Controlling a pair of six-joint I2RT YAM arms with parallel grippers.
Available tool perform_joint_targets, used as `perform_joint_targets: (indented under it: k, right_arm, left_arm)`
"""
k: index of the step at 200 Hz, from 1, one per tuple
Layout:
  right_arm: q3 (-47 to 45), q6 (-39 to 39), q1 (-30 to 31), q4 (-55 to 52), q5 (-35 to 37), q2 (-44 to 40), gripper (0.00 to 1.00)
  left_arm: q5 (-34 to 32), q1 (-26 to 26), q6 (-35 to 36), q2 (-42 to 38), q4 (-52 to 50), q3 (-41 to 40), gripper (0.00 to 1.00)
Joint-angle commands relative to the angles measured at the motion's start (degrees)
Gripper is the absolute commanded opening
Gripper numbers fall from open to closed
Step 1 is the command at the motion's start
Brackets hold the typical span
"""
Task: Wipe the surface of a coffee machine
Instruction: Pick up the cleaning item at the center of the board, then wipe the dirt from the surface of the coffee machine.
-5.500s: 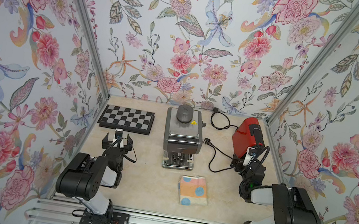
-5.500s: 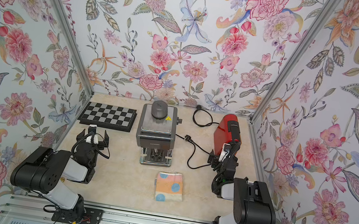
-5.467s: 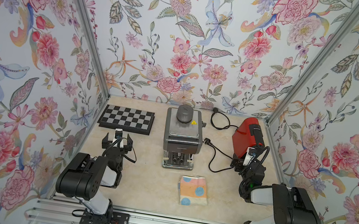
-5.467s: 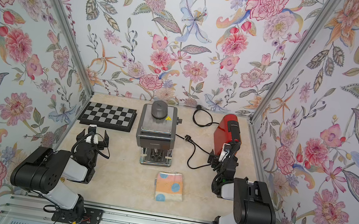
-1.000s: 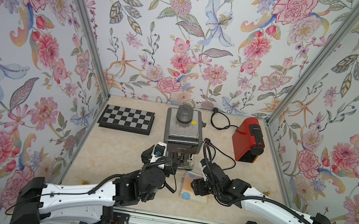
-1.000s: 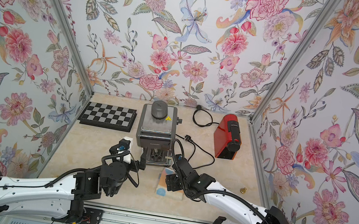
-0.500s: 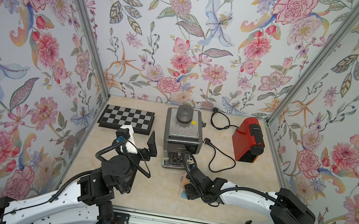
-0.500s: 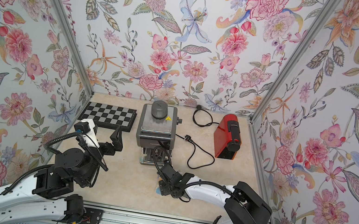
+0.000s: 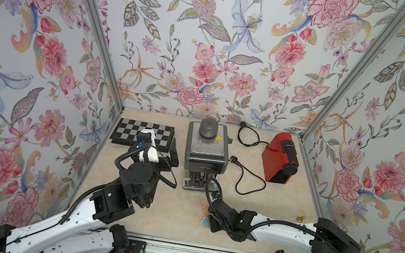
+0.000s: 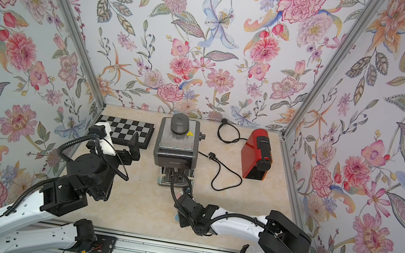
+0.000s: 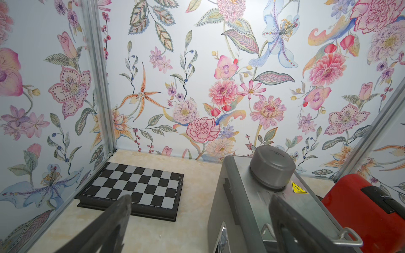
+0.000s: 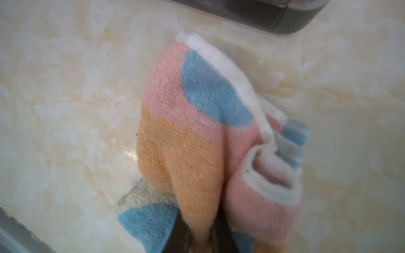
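Two arms are out over the cream marbled table (image 9: pixel 175 222).

Right gripper (image 12: pixel 201 230): low at the table, just in front of the silver coffee machine (image 9: pixel 205 155). Its jaws are pressed together on a bunched fold of the cloth (image 12: pixel 186 135). The cloth is terry, pink, orange and blue with a white hem. It is gathered to a peak at the pinch, and its lower edge is at the table. In both top views the arm hides most of it and only scraps show beside the wrist.

Left gripper (image 11: pixel 200 199): raised, between the chessboard (image 9: pixel 127 127) and the machine's left flank. Its jaws are spread wide with nothing between them. In the wrist view one finger overlaps the machine's top; whether it touches I cannot tell.

Machine: upright, mid-table toward the back wall, with a dark round cap and a yellow warning sticker on top. A loose black cord (image 9: pixel 251 179) lies on the table between it and the red capsule machine (image 9: pixel 280 158), which stands well apart to the right.
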Motion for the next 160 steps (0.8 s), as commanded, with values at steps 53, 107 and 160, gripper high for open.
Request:
perform_joint_targets:
  k: [53,107,160]
  right_arm:
    - [0.6,-4.1,-15.5,-12.8,-5.0,-24.0,0.00]
    - [12.0,-11.9,-31.4,-4.4,-17.1,-21.7,0.00]
    - [21.5,-15.4,-42.6,3.6,-37.3,-11.8,0.00]
  left_arm:
    - [19.1,8.9,3.5,11.4,-3.4,10.5,0.99]
    - [29.2,10.7,1.8,19.9,-7.3,17.8,0.99]
    - [42.7,18.0,-4.5,28.0,-15.0,26.0,0.99]
